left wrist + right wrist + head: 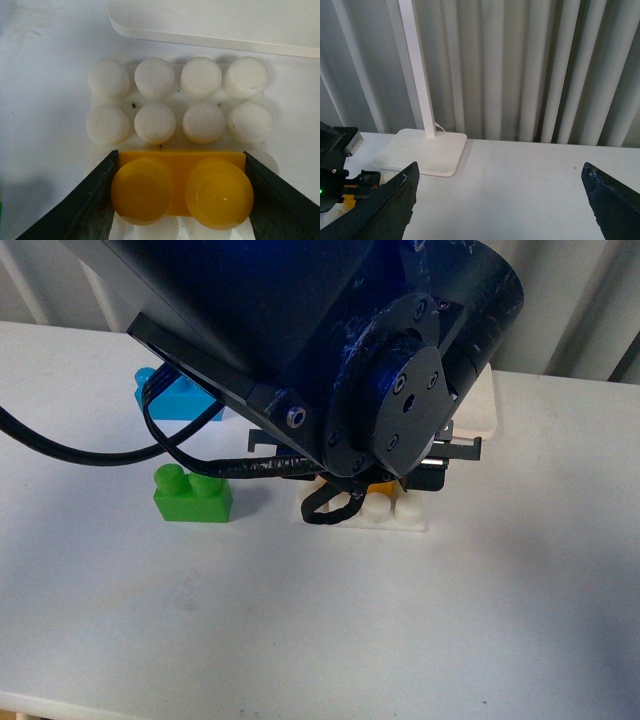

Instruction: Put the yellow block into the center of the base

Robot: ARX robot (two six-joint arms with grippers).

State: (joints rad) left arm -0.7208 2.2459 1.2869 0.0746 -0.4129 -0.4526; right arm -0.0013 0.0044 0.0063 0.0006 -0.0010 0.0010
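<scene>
The yellow block [181,192] is held clamped by the left gripper [182,200] over the base [177,102], mid-columns; full seating is judged unconfirmed and release not yet done. The right gripper [497,205] is spread and empty.

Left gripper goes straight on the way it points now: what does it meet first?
The base. The left gripper points down at it, and the yellow block it grips would press onto its middle first; any gap left is unclear.

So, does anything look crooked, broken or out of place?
Nothing much. The yellow block is square to the base studs, between the left jaws. A few dark specks mark the base.
</scene>
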